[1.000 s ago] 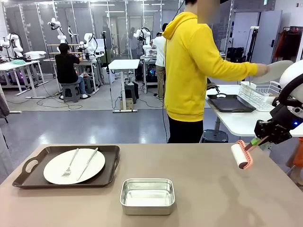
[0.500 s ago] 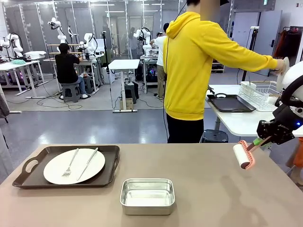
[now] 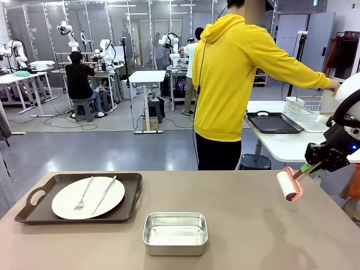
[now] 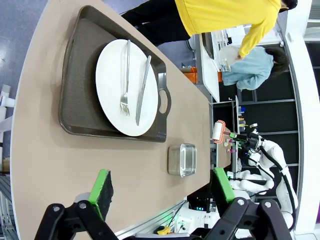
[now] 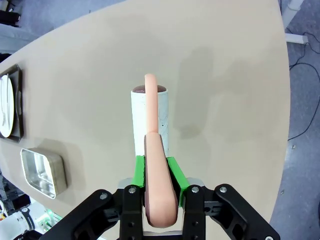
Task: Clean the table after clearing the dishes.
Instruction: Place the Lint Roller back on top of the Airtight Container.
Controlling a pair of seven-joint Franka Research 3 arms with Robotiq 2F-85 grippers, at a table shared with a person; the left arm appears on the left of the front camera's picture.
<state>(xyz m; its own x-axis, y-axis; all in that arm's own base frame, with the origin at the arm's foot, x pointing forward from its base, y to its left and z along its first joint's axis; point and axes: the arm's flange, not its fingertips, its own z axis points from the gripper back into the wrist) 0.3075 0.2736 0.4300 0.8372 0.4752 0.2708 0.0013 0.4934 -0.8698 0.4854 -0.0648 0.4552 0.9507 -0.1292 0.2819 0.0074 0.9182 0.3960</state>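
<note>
Right gripper (image 5: 155, 172) is clamping the pink handle of a lint roller (image 5: 150, 120), holding it above the right side of the table (image 3: 253, 236), not touching. Left gripper (image 4: 161, 192) is hanging with jaws wide apart, gripping nothing, over the near edge. One dark handled tray (image 3: 39, 211) is sitting on the table's left part, carrying a white plate (image 3: 64, 205) with fork (image 3: 84, 194) and knife (image 3: 104, 194) lying loose on it. Steel pan (image 3: 175, 233) is sitting near the middle front. Person (image 3: 236, 73) is reaching to the wire rack (image 3: 306, 112) on the white side table.

Likely handling: plate rigid, slick, breakable; cutlery sliding if tilted. Best grabbing the tray by its cut-out end handles, keeping level.
</note>
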